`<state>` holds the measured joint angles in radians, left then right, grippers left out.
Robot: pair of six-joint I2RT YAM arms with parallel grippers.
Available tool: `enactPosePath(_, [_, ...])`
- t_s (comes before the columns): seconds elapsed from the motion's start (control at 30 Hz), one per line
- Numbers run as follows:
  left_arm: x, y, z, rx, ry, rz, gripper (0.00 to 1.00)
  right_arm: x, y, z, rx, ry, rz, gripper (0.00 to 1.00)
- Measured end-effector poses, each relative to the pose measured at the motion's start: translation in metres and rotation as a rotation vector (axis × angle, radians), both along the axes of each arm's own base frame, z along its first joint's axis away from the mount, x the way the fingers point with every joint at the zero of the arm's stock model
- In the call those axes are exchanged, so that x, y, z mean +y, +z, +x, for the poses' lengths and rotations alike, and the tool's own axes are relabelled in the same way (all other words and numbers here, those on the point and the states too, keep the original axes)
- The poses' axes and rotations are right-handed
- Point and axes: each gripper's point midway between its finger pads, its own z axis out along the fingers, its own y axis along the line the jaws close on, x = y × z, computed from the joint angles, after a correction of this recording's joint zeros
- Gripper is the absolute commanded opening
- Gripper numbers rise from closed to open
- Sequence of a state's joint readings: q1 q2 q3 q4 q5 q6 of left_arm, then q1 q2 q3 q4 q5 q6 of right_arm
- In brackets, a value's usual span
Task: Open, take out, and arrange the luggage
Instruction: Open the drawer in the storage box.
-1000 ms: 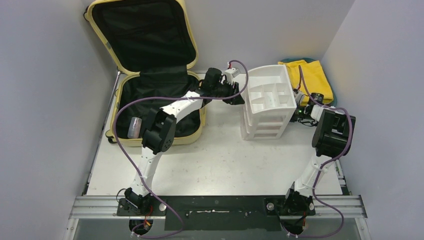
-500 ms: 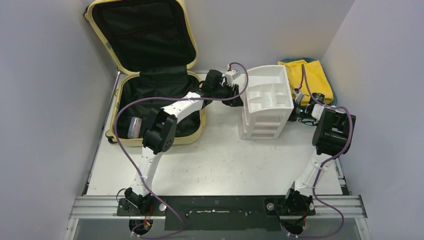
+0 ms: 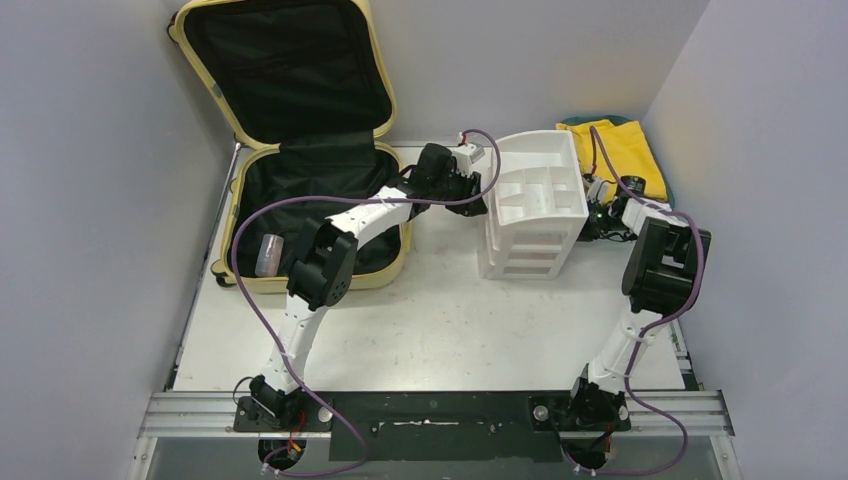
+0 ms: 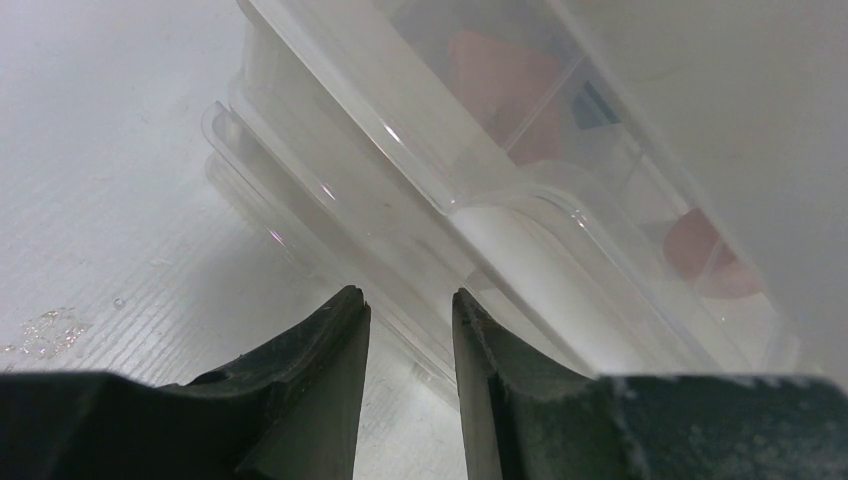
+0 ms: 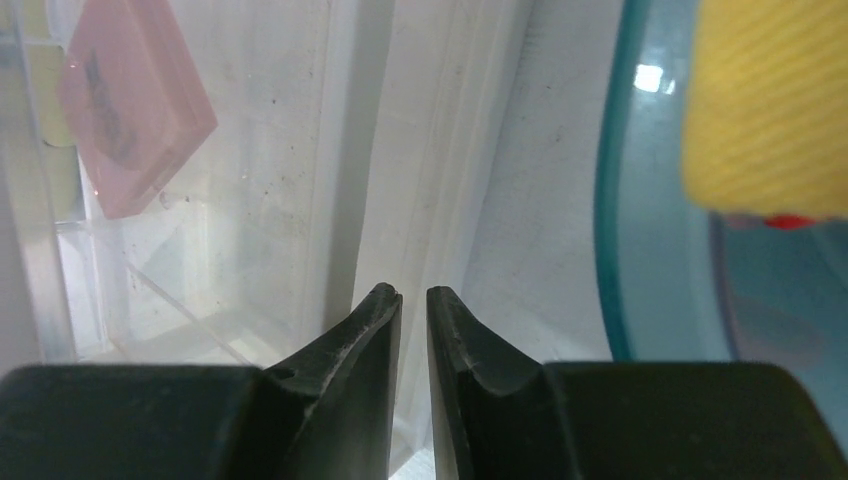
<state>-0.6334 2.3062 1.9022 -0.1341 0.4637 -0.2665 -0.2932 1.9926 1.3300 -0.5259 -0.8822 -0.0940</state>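
**Both arms at the organizer, suitcase open at the far left**

The large pale-yellow hard-shell luggage [image 3: 300, 100] sits at the table's [image 3: 430, 320] far-left corner. Its base lies flat and its black-lined lid stands up against the wall. A small clear container [image 3: 268, 254] lies in the base. The left gripper [image 3: 478, 203] reaches past the suitcase's right edge to the left side of the white plastic drawer organizer [image 3: 535, 195]. Its jaws are partly apart with the organizer's lower rim across the gap – whether they pinch it, I cannot tell. The right gripper [image 5: 413, 292] is at the organizer's right wall, its jaws a narrow slit apart, grip unclear. Just beside it, a folded yellow cloth [image 3: 625, 155] lies in a round teal plastic tray [image 5: 650, 200].
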Motion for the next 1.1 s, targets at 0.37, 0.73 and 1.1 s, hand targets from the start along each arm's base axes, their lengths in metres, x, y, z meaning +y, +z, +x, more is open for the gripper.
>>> enactPosePath(0.37, [0.004, -0.006, 0.006, -0.014, 0.054, 0.043, 0.34, -0.027, 0.015, -0.001, 0.005, -0.068, -0.105, 0.36])
enactPosePath(0.73, [0.012, -0.016, 0.006, -0.002, 0.081, 0.093, 0.34, -0.075, 0.116, 0.020, -0.222, -0.153, -0.259, 1.00])
enactPosePath(1.1, [0.009, -0.012, 0.003, -0.001, 0.083, 0.109, 0.34, -0.080, 0.261, 0.019, -0.578, -0.220, -0.406, 1.00])
